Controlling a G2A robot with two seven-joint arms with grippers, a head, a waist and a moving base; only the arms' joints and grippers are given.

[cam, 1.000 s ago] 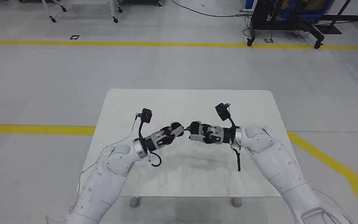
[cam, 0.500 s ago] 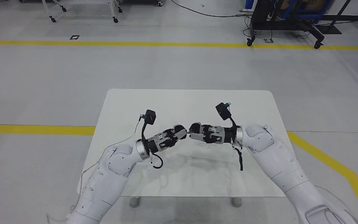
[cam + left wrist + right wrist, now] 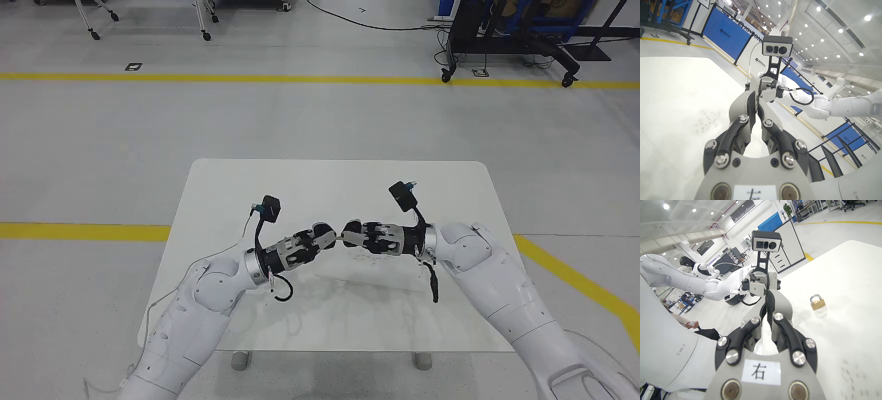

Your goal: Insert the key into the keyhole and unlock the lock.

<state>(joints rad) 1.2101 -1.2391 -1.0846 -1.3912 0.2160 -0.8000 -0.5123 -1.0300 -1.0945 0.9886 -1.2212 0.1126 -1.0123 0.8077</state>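
Above the middle of the white table (image 3: 230,190), my two grippers meet tip to tip. The left gripper (image 3: 329,234) comes in from the left arm and the right gripper (image 3: 347,235) from the right arm. In the left wrist view the left gripper (image 3: 755,95) is shut, pads pressed together, with the right gripper (image 3: 761,89) just beyond its tips. The right gripper (image 3: 769,293) is also shut, facing the left gripper (image 3: 761,286). Anything held between the pads is hidden. A brass padlock (image 3: 817,303) with a steel shackle lies flat on the table beside the grippers.
The tabletop (image 3: 677,91) bears faint scuff marks (image 3: 708,121). Its far edge (image 3: 857,242) and the corner (image 3: 711,60) lie a short way beyond the grippers. Bare floor with yellow lines (image 3: 300,78) surrounds the table.
Both arms have drifted slightly to the right and a little toward the robot, keeping their grippers tip to tip. The left gripper stays shut, and the right gripper has closed.
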